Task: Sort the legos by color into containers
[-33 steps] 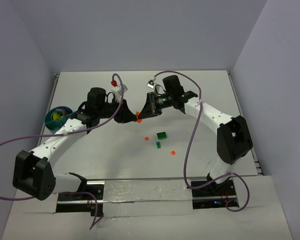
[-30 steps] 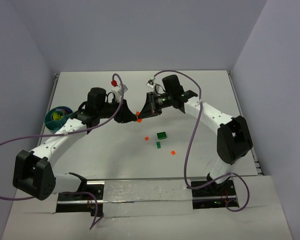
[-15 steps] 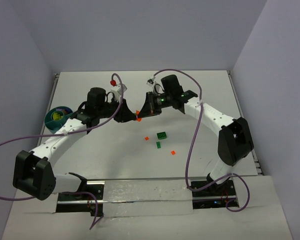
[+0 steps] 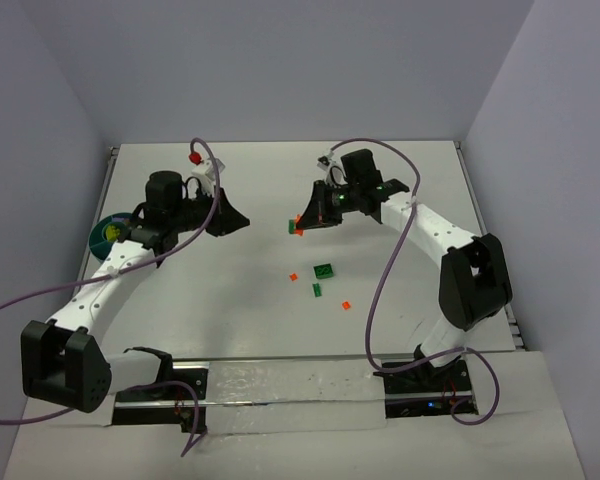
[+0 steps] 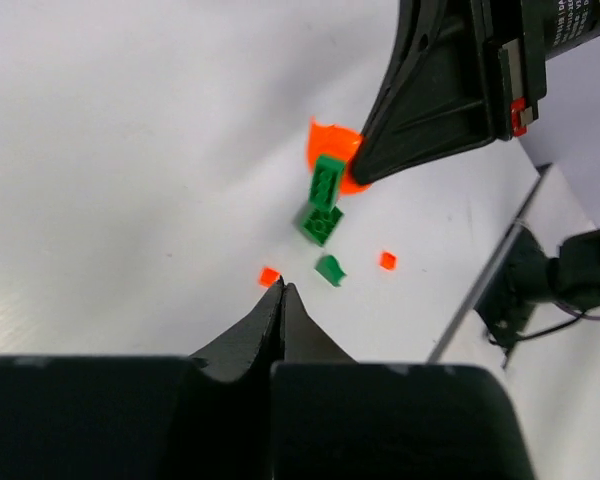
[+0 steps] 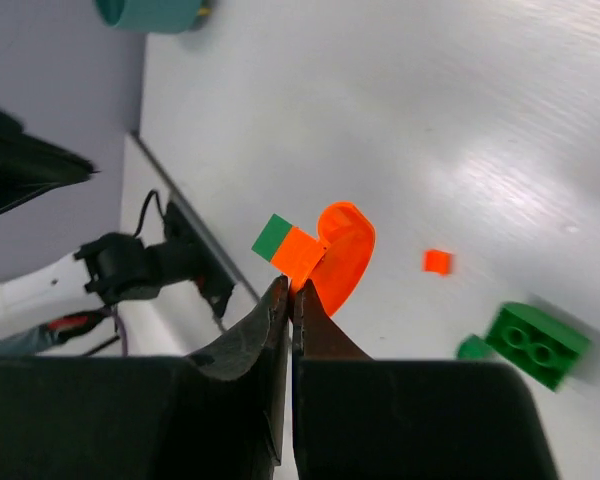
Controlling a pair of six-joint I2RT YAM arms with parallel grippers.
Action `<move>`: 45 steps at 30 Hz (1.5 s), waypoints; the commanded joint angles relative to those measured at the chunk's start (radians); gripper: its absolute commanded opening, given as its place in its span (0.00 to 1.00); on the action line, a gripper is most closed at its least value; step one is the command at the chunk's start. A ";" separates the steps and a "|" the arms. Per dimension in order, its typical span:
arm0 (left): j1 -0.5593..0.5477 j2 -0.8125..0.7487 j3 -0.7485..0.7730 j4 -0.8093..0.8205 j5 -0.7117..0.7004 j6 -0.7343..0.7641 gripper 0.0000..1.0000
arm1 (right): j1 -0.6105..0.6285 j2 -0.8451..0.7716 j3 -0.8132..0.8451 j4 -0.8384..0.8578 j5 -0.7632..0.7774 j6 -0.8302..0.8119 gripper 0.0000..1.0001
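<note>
My right gripper (image 6: 292, 285) is shut on a small joined piece held above the table: an orange flat bit (image 6: 305, 255) with a round orange part (image 6: 345, 255) and a green end (image 6: 273, 236). From above, this gripper (image 4: 302, 222) hangs at the table's middle. My left gripper (image 5: 282, 285) is shut with nothing in it and sits to the left (image 4: 230, 220), apart from the held piece. On the table lie a dark green brick (image 4: 324, 271), a small green bit (image 4: 318, 290) and two orange bits (image 4: 292, 277) (image 4: 346, 304). The teal bowl (image 4: 108, 235) stands at the far left.
The left arm's forearm passes just beside the teal bowl. Purple cables loop from both arms over the table's near side. Grey walls run along the left, far and right sides.
The left gripper has let go of the orange piece, closed, and drawn back to the left toward the bowl. The right gripper has shifted slightly right, still holding the piece.
</note>
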 commanded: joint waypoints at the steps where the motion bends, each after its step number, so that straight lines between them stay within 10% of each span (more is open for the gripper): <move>1: 0.004 -0.031 0.024 -0.042 -0.081 0.039 0.00 | -0.020 -0.024 0.004 -0.044 0.078 -0.031 0.00; 5: 0.002 -0.038 0.009 0.003 0.043 0.015 0.03 | -0.020 -0.019 0.010 -0.029 0.041 -0.019 0.00; 10: -0.029 0.000 0.017 0.040 0.142 -0.040 0.53 | -0.011 -0.017 -0.007 0.045 -0.091 0.021 0.00; 35: -0.168 0.093 0.076 0.032 -0.008 0.026 0.49 | 0.050 -0.030 -0.001 0.108 -0.221 0.077 0.00; 45: -0.172 0.103 0.084 0.037 0.003 0.029 0.26 | 0.056 -0.026 0.000 0.114 -0.231 0.083 0.00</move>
